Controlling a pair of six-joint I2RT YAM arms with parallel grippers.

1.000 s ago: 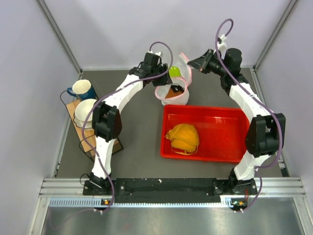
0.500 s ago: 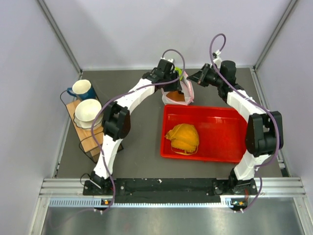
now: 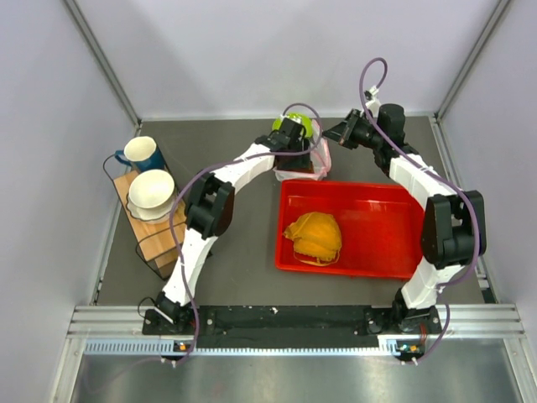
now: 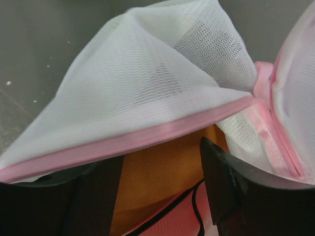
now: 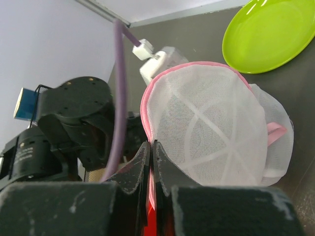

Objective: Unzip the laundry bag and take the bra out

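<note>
One bag [image 5: 206, 128], unzipped, just behind one red tray [image 3: 386, 227]; right gripper [image 5: 151, 147] pinches its pink rim, jaws closed. Left gripper [image 4: 160, 182], jaws wide, reaches inside over one orange bra [image 4: 147, 167]. One second bra [image 3: 313, 238] in tray; one green plate [image 5: 268, 34].

Red tray [image 3: 386, 227] near lime plate [image 5: 268, 34] (blue mug [image 3: 143, 154] well left)

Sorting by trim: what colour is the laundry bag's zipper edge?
Pink zipper edge, clearest in left wrist view.
</note>
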